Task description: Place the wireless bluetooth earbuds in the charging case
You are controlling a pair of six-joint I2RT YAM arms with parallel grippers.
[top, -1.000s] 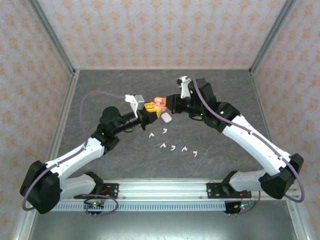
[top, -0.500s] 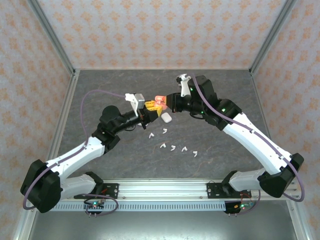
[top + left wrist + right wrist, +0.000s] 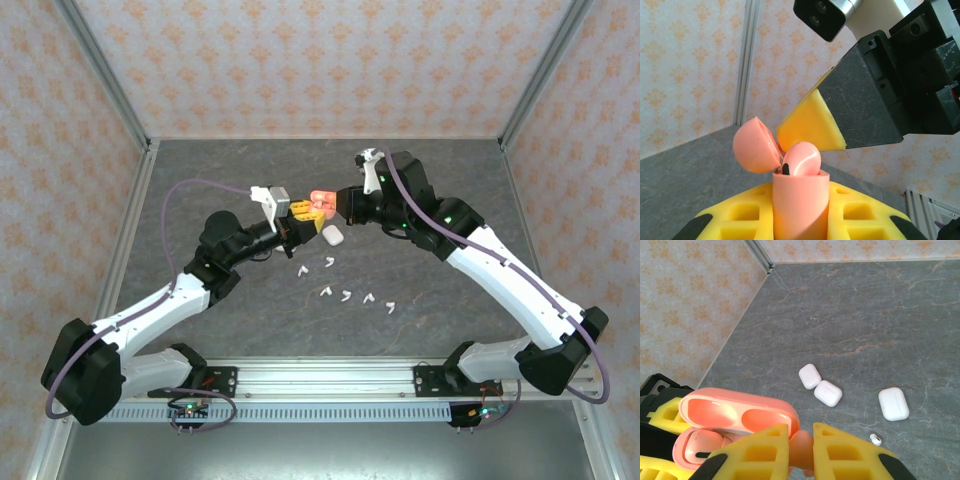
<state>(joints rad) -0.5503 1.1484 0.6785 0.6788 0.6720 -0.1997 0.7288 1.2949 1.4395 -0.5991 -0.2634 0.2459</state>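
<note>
You have a grey, stone-veined tabletop (image 3: 200,170) boxed in on three sides by walls (image 3: 320,60) papered cream with orange motifs, a slanting aluminium post (image 3: 100,65) rising at each back corner, and a slotted metal rail (image 3: 330,376) running along its near edge.

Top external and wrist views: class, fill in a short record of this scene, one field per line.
pink case: lid open, gripped by left pincer
pink earbud: between right pincer fingers, at case mouth
white earbuds: six, loose on table
white cases: three, shut, on table
</note>
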